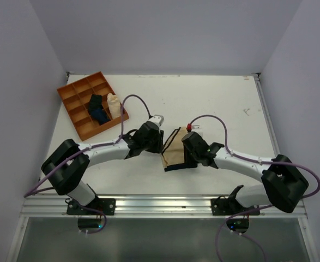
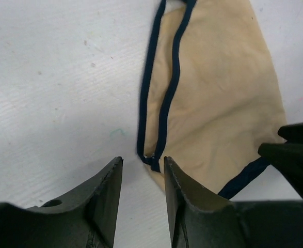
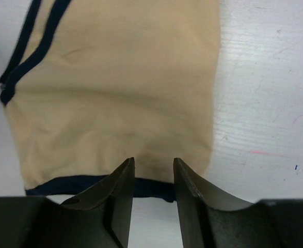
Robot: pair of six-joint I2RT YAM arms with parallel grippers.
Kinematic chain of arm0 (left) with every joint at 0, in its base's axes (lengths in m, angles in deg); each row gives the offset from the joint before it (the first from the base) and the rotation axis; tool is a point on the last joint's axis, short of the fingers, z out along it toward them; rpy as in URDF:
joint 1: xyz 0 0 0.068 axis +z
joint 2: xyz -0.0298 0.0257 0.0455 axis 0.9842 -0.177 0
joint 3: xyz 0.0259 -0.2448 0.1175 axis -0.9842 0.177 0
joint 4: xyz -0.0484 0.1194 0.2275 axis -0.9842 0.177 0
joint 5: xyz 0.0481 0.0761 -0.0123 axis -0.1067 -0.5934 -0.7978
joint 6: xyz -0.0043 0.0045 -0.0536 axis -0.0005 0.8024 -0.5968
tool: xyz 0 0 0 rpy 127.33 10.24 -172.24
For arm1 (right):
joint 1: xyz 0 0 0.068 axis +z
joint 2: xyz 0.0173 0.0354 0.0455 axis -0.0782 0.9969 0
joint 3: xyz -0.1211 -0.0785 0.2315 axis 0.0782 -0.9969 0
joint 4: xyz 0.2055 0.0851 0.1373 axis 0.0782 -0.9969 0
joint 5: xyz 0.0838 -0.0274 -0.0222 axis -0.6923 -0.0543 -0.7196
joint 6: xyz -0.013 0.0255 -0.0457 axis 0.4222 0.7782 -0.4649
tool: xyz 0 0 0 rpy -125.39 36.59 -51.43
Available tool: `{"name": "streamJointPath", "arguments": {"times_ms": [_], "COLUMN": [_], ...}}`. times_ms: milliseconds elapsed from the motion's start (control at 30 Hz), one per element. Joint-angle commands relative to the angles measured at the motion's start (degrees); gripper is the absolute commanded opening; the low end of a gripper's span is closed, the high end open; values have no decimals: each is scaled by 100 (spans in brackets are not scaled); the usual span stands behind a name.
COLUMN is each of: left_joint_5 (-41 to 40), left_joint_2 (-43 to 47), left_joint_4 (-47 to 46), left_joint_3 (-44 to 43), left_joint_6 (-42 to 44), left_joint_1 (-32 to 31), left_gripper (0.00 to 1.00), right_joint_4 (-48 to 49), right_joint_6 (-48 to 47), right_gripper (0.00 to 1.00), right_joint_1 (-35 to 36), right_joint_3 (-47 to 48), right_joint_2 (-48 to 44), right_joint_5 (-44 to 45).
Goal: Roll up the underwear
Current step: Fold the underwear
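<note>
**A:** How do the arms sit?

**B:** The left arm point(image 1: 102, 150) reaches rightward and the right arm point(image 1: 241, 161) leftward. Both are low, with forearms nearly level and wrists close together in the middle.

**A:** And the grippers?

**B:** The left gripper point(image 1: 160, 145) point(image 2: 143, 166) points right and the right gripper point(image 1: 187, 148) point(image 3: 154, 166) points left. They face each other, near but apart. Each has its jaws parted by a narrow gap, with nothing pinched between.

White scuffed table point(image 1: 230, 98) between pale lavender walls point(image 1: 165, 33), aluminium rail point(image 1: 160, 204) along its near edge.
</note>
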Motion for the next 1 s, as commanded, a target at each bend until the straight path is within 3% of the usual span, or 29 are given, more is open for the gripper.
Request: {"name": "streamJointPath", "arguments": {"times_ms": [0, 233, 467, 800, 900, 967], "left_joint_5": [298, 1124, 1423, 1600, 1600, 1600], "left_joint_2": [381, 882, 1777, 1955, 1937, 1937], "left_joint_4": [-289, -702, -992, -975, -983, -975], "left_joint_3": [103, 507, 1183, 1386, 1386, 1369], "left_joint_6": [-86, -288, -508, -403, -394, -394], "left_joint_1": [569, 1792, 2749, 3067, 3085, 3085], "left_gripper": [42, 45, 47, 48, 48, 48], "right_joint_4": [-140, -465, -1036, -1652, -1722, -1775], "right_joint_6": [-180, -285, -320, -250, -180, -127], "right_gripper": [42, 49, 54, 53, 50, 41], "right_joint_1": [331, 1359, 1835, 2143, 2248, 2239], "right_joint_3": [392, 1296, 2350, 3240, 3328, 3381], "right_joint_2": [-342, 456, 1774, 3023, 3094, 3147], "right_joint_5": [240, 854, 1382, 1858, 1866, 1866]}}
